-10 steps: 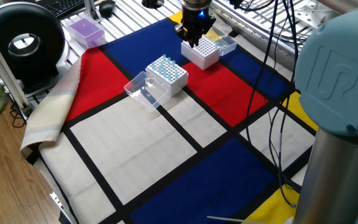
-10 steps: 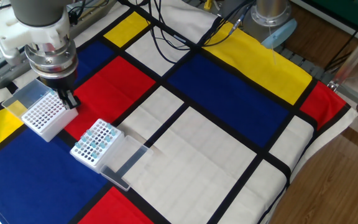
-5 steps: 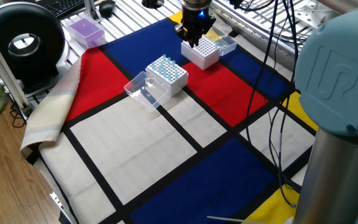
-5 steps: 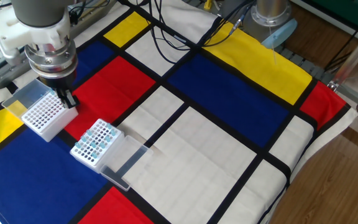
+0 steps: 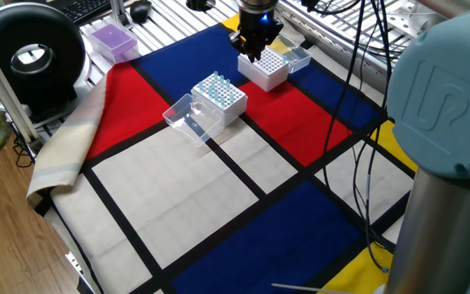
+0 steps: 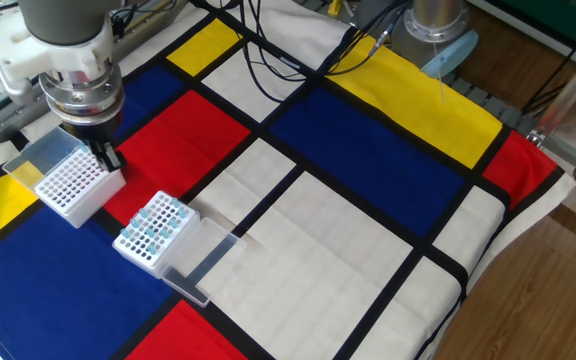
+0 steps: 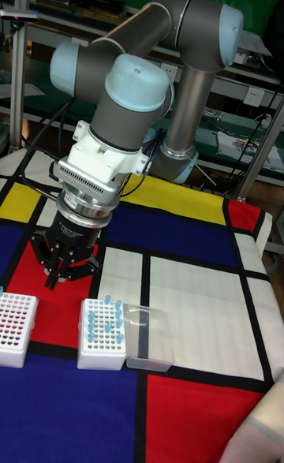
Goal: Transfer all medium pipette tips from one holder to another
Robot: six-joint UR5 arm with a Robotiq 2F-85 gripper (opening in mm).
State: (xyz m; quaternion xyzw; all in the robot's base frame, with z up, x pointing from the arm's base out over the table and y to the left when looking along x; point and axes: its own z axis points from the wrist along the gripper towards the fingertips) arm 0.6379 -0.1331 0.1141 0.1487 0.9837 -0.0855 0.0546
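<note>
A white rack (image 6: 155, 229) holds several pale blue medium pipette tips (image 7: 103, 322), with its clear lid (image 6: 200, 258) lying flat beside it. The second white rack (image 6: 68, 184) shows rows of holes and a pale blue tip at its edge. My gripper (image 6: 109, 160) hangs low at that rack's corner on the side facing the filled rack. From the opposite side, the gripper (image 5: 253, 52) sits just over the far rack (image 5: 266, 70), behind the filled rack (image 5: 219, 93). In the tall view the fingertips (image 7: 53, 278) nearly meet, so it looks slightly open. Any tip between them is too small to make out.
The racks stand on a cloth of red, blue, yellow and white blocks (image 6: 348, 230). A purple box (image 5: 111, 39) and a black round device (image 5: 27, 49) sit off one corner. Cables (image 6: 288, 50) trail across the cloth. A second arm's grey base (image 5: 447, 122) stands close by.
</note>
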